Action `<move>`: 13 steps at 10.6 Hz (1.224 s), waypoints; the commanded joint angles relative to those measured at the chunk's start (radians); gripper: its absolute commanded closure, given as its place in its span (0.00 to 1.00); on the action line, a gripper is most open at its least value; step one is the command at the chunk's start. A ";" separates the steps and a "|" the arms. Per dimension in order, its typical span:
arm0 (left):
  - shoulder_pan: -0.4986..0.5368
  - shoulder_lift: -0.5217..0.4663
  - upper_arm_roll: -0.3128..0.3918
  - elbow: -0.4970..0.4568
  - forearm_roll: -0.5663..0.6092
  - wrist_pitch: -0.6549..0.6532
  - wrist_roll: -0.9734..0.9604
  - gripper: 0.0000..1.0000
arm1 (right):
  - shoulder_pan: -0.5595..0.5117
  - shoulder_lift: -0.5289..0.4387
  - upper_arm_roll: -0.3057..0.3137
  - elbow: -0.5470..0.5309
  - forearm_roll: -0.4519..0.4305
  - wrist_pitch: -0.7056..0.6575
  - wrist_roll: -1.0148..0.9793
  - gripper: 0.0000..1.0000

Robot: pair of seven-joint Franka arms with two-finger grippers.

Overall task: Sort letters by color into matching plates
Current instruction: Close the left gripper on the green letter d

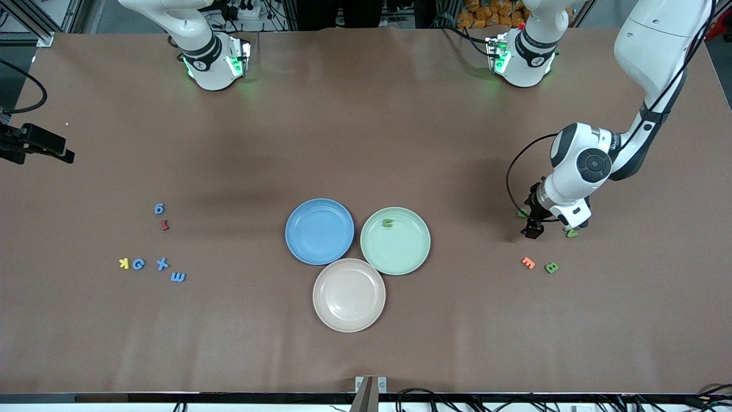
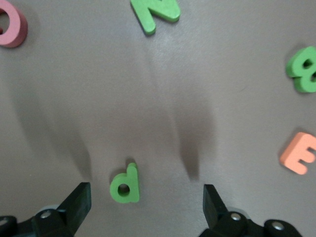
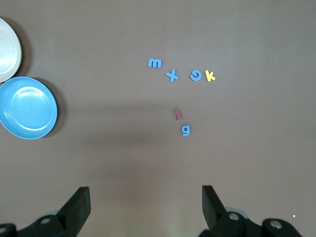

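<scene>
My left gripper (image 1: 532,216) hangs low over the table at the left arm's end, open, with a green letter d (image 2: 125,183) lying on the table between its fingers, closer to one finger (image 2: 79,203). The d (image 1: 522,214) is half hidden in the front view. Around it lie a green N (image 2: 155,12), a pink letter (image 2: 12,27), a green B (image 1: 551,267) and an orange E (image 1: 528,262). The blue plate (image 1: 319,231), green plate (image 1: 420,252) and beige plate (image 1: 349,294) sit mid-table; a green letter (image 1: 388,223) lies in the green one. My right gripper (image 3: 145,207) is open and empty, high over bare table.
At the right arm's end lie a blue g (image 1: 159,209), a red letter (image 1: 164,225), a yellow k (image 1: 124,263), a blue G (image 1: 138,264), a blue x (image 1: 163,264) and a blue m (image 1: 178,277). My right gripper (image 1: 34,143) juts in over that end's edge.
</scene>
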State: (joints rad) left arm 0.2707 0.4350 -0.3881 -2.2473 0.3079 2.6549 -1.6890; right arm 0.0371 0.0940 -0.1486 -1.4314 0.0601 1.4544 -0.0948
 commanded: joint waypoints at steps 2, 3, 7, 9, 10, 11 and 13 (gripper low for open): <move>0.004 0.019 -0.003 -0.011 0.030 0.016 -0.015 0.00 | 0.001 0.029 -0.003 0.045 0.000 -0.051 -0.022 0.00; 0.007 0.021 -0.003 -0.011 0.048 0.016 -0.017 0.00 | 0.001 0.030 -0.003 0.049 0.000 -0.052 -0.020 0.00; 0.007 0.045 0.002 -0.012 0.063 0.048 -0.015 0.00 | 0.004 0.030 -0.005 0.058 -0.014 -0.040 -0.022 0.00; 0.007 0.042 0.008 -0.014 0.065 0.057 -0.017 0.68 | 0.004 0.032 -0.003 0.057 -0.014 -0.010 -0.022 0.00; 0.008 0.041 0.008 -0.015 0.065 0.059 -0.047 1.00 | 0.004 0.032 -0.002 0.057 -0.014 0.001 -0.022 0.00; 0.008 0.037 0.008 -0.014 0.065 0.059 -0.072 1.00 | 0.004 0.032 -0.002 0.057 -0.014 0.017 -0.022 0.00; 0.008 0.036 0.008 -0.014 0.065 0.057 -0.080 1.00 | 0.009 0.030 0.000 0.051 -0.014 0.040 -0.022 0.00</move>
State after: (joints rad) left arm 0.2718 0.4683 -0.3831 -2.2501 0.3359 2.6986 -1.7245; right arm 0.0396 0.1141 -0.1508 -1.3988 0.0593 1.4816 -0.1082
